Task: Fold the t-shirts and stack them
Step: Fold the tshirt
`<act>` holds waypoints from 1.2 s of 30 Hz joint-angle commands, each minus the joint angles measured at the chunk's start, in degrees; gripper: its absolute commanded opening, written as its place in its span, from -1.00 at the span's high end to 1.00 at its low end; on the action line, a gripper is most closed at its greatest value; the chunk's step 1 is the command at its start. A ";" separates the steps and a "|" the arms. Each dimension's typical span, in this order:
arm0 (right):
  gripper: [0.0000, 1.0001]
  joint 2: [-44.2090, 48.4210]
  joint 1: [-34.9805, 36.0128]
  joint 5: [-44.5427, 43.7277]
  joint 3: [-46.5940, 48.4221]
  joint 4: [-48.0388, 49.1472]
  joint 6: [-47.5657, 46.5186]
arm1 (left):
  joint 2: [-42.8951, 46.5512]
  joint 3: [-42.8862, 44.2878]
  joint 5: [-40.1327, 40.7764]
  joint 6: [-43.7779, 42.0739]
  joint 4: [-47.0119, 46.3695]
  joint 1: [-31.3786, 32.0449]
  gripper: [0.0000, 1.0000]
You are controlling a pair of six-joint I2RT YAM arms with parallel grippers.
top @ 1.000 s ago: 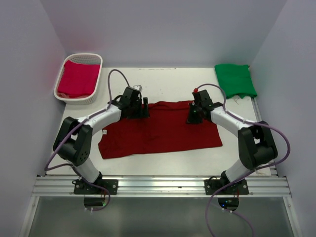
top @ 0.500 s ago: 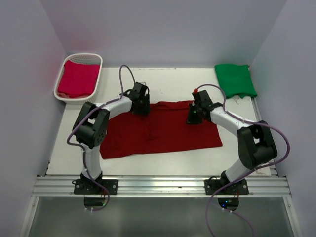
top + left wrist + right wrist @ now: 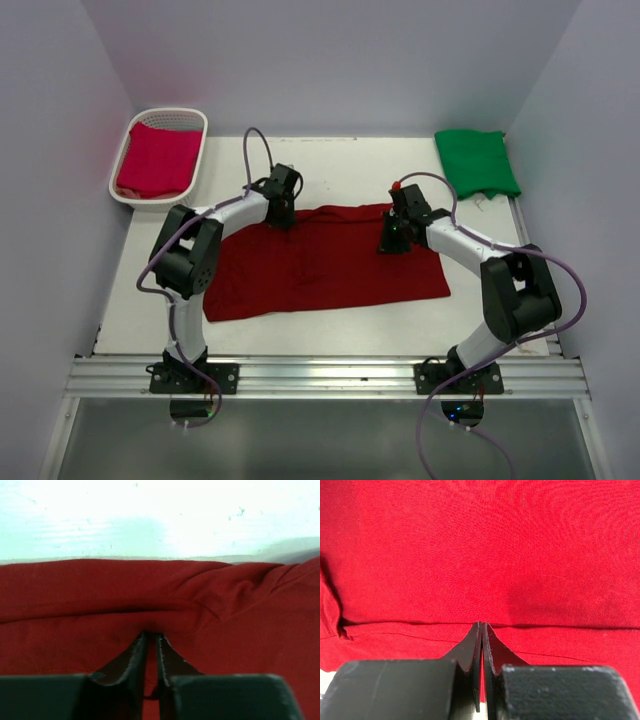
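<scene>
Top camera looks down from high behind; both wrist cameras sit close above the same maroon t-shirt.

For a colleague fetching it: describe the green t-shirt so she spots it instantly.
Look to the far right corner of the white table. The green t-shirt lies folded there, the only green cloth; the dark red t-shirt is spread mid-table.

I count three t-shirts: one maroon t-shirt, one green t-shirt and one crimson t-shirt. There is one white basket and one table. Two arms, left arm and right arm, carry two grippers: left gripper and right gripper.
</scene>
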State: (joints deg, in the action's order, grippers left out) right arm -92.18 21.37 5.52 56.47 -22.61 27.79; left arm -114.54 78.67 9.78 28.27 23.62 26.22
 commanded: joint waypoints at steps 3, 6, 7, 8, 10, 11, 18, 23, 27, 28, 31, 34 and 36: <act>1.00 1.48 0.08 -0.16 -0.13 1.17 -0.90 | -1.30 3.15 1.47 -1.20 1.43 -0.90 0.82; 1.00 1.83 0.08 -0.60 -0.30 0.90 -1.07 | -0.07 2.89 2.00 -0.68 2.75 -0.90 0.60; 1.00 1.74 -0.01 -0.68 -0.39 0.90 -0.99 | 0.45 2.37 2.17 -0.15 3.01 -0.82 0.54; 1.00 1.83 -0.01 -0.77 -0.48 0.90 -1.07 | 1.16 1.84 2.52 -0.06 3.19 -0.82 0.49; 1.00 1.74 0.08 -0.77 -0.48 0.99 -1.07 | 3.53 0.18 2.79 0.03 3.02 -0.64 0.34; 1.00 1.74 -0.01 -0.69 -0.39 0.99 -1.07 | 4.58 -0.27 3.05 0.03 3.01 -0.55 0.30; 1.00 0.95 -0.01 -0.33 0.22 1.25 -0.81 | 5.03 -1.68 3.41 -1.03 3.72 -0.55 0.28; 1.00 1.13 -0.01 -0.42 0.40 0.99 -0.90 | 4.16 -2.30 1.56 -1.90 4.07 -0.38 0.30; 1.00 1.21 0.08 -0.51 0.40 0.99 -0.81 | 3.10 -2.12 0.07 -2.96 4.68 -0.11 0.30; 1.00 1.13 0.08 -0.51 0.40 0.90 -0.81 | 3.01 -2.12 -0.37 -3.22 4.60 0.06 0.30; 1.00 0.95 0.08 -0.42 0.40 1.08 -0.81 | 2.75 -2.12 -0.55 -4.01 4.60 0.41 0.28; 1.00 0.95 0.08 -0.33 0.49 1.08 -0.81 | 1.52 -1.68 -0.12 -4.45 4.94 0.50 0.28; 1.00 1.04 0.08 -0.33 0.57 1.08 -0.72 | -0.33 -1.16 0.06 -4.45 5.12 0.50 0.28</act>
State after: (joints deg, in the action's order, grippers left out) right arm -92.18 21.37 5.50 56.14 -22.63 27.75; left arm -112.49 76.60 10.00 25.61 28.08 26.44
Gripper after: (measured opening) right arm 0.010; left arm 0.359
